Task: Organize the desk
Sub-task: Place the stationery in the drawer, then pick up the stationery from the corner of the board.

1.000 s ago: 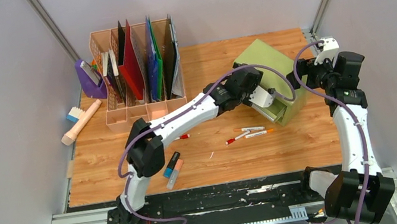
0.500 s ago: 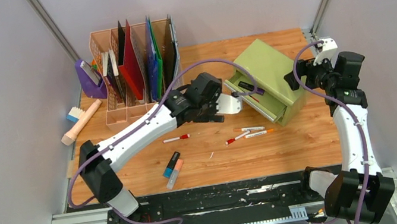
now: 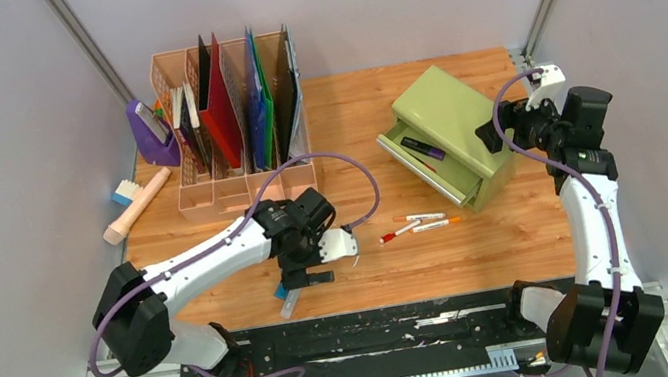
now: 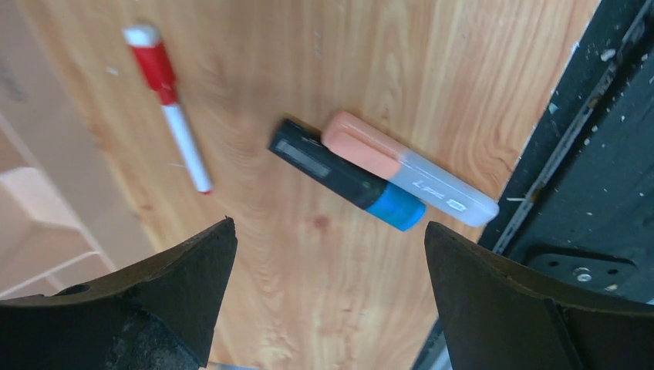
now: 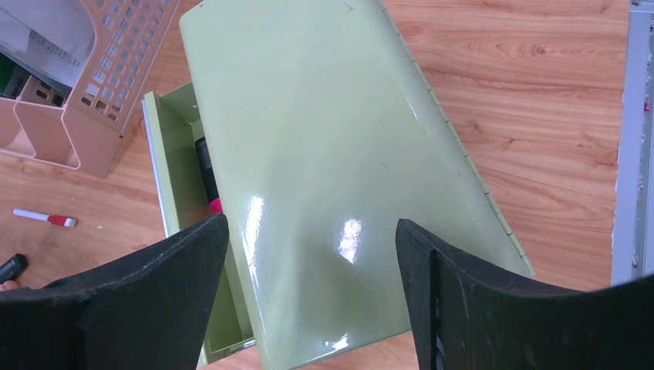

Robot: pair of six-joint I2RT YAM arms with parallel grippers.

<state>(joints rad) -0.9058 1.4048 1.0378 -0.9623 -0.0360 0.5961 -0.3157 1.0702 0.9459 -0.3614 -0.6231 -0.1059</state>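
Back from the green cabinet's drawer, the left arm has swung to the near left of the desk [image 3: 492, 250], and its jaws have spread wider on the way. Nearest is the black rail [image 3: 382, 328] along the desk's front edge. Just beyond it, the left gripper [image 4: 328, 227] hangs with jaws wide apart and nothing between them, above a black-and-blue highlighter [image 4: 347, 185] and an orange-capped highlighter [image 4: 409, 169] lying side by side and touching. A red-capped marker [image 4: 170, 108] lies just to the far side of them. To the right, three thin pens [image 3: 422, 224] lie close together on the bare wood. Farther right stands the green drawer cabinet [image 3: 455, 114], its drawer pulled out with a dark marker [image 3: 423, 147] inside. The right gripper [image 5: 308, 223] hovers over the cabinet's top, jaws apart, gripping nothing. At the far left a peach file organizer [image 3: 242, 178] holds upright folders, with a purple object [image 3: 152, 136] beside it.
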